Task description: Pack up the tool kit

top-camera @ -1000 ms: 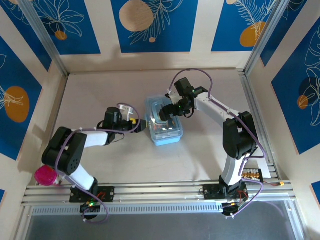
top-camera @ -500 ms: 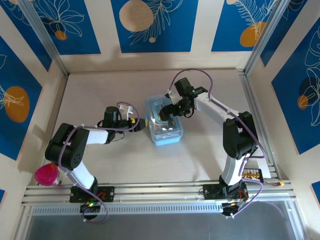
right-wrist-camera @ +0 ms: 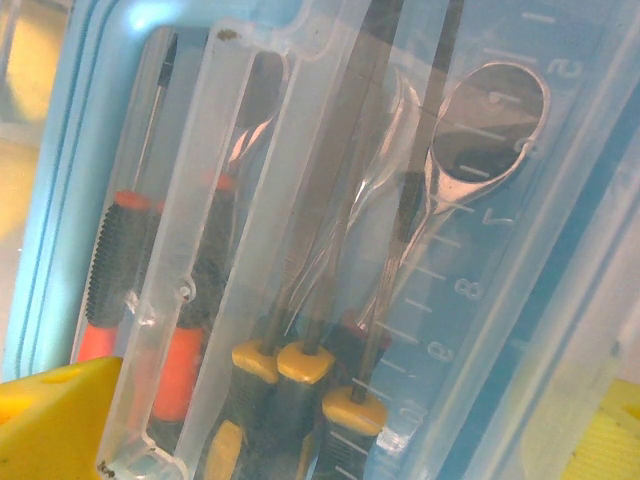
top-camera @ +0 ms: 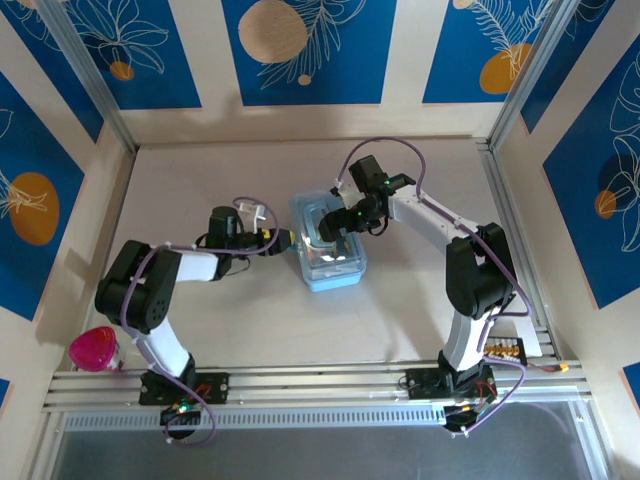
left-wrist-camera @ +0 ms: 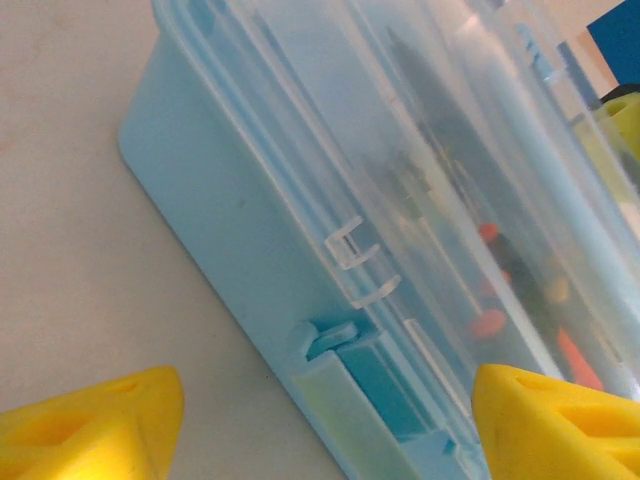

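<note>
The tool kit is a light-blue case (top-camera: 331,264) with a clear lid, lying mid-table with the lid down. My left gripper (top-camera: 284,240) is at its left long side. In the left wrist view the yellow fingertips (left-wrist-camera: 95,425) stand apart, open, either side of the case's blue latch (left-wrist-camera: 345,350). My right gripper (top-camera: 346,222) hovers over the lid, open. Through the lid I see yellow-collared screwdrivers (right-wrist-camera: 302,362), orange-and-black handles (right-wrist-camera: 180,365) and a wrench head (right-wrist-camera: 488,122). Whether either gripper touches the case I cannot tell.
A pink cup (top-camera: 93,349) stands at the near left by the rail. Wooden walls with blue panels (top-camera: 308,50) close the table on three sides. Bare tabletop (top-camera: 300,320) lies between the case and the arm bases.
My left gripper has slid right, up to the case's side, and its jaws have narrowed a little. The right arm and the case have not moved.
</note>
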Robot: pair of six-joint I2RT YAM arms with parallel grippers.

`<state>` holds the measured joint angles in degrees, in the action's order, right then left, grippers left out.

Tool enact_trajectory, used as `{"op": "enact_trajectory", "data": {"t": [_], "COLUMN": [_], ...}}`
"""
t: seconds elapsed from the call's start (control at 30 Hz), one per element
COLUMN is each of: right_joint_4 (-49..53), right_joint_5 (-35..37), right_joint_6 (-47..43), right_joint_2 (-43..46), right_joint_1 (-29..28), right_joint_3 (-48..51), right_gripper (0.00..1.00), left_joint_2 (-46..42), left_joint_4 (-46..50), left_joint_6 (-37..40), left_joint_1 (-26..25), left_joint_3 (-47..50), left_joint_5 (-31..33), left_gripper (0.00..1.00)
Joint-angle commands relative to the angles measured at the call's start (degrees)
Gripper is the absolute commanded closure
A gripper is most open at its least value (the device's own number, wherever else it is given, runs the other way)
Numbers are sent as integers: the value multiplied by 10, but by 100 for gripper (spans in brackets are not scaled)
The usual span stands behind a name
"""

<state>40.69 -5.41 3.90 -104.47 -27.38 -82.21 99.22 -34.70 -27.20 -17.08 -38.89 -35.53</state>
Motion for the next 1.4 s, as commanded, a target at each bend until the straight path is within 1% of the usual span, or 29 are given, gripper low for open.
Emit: {"op": "enact_trajectory", "data": {"t": [0.0, 0.13, 0.2, 0.27, 0.33, 0.43, 0.53, 0.6, 0.67, 0.8, 0.9, 1.17, 1.37], "right_joint_4": [95, 95, 95, 95, 95, 95, 93, 93, 92, 89, 89, 88, 87], "right_joint_5": [-85, -84, -84, -84, -84, -83, -83, -84, -84, -85, -86, -87, -88], "right_joint_6": [-27, -28, -28, -28, -28, -28, -28, -28, -28, -28, -28, -30, -30], "right_joint_2": [-40, -42, -42, -42, -42, -43, -43, -44, -44, -47, -50, -55, -59], "right_joint_1": [-32, -32, -32, -32, -32, -32, -32, -32, -32, -32, -33, -34, -35], "right_joint_3": [41, 41, 40, 40, 40, 41, 42, 41, 41, 39, 37, 31, 29], "right_gripper": [3, 3, 3, 3, 3, 3, 3, 3, 3, 4, 4, 4, 4], "left_joint_2": [13, 8, 6, 5, 5, 4, -5, -11, -14, -13, -9, -14, -31], "left_joint_4": [-19, -17, -11, -5, 0, 11, 30, 52, 76, 127, 139, 170, 206], "left_joint_6": [-10, -12, -10, -8, -8, -8, -1, 6, 14, 28, 30, 27, 36], "left_joint_1": [7, 7, 7, 7, 7, 7, 7, 7, 7, 7, 7, 7, 7], "left_joint_3": [-7, -4, -5, -7, -11, -14, -19, -25, -32, -52, -58, -70, -81], "left_joint_5": [-4, -5, -7, -10, -14, -17, -18, -19, -21, -25, -32, -40, -32], "left_gripper": [25, 29, 33, 38, 48, 56, 57, 61, 62, 63, 63, 78, 81]}}
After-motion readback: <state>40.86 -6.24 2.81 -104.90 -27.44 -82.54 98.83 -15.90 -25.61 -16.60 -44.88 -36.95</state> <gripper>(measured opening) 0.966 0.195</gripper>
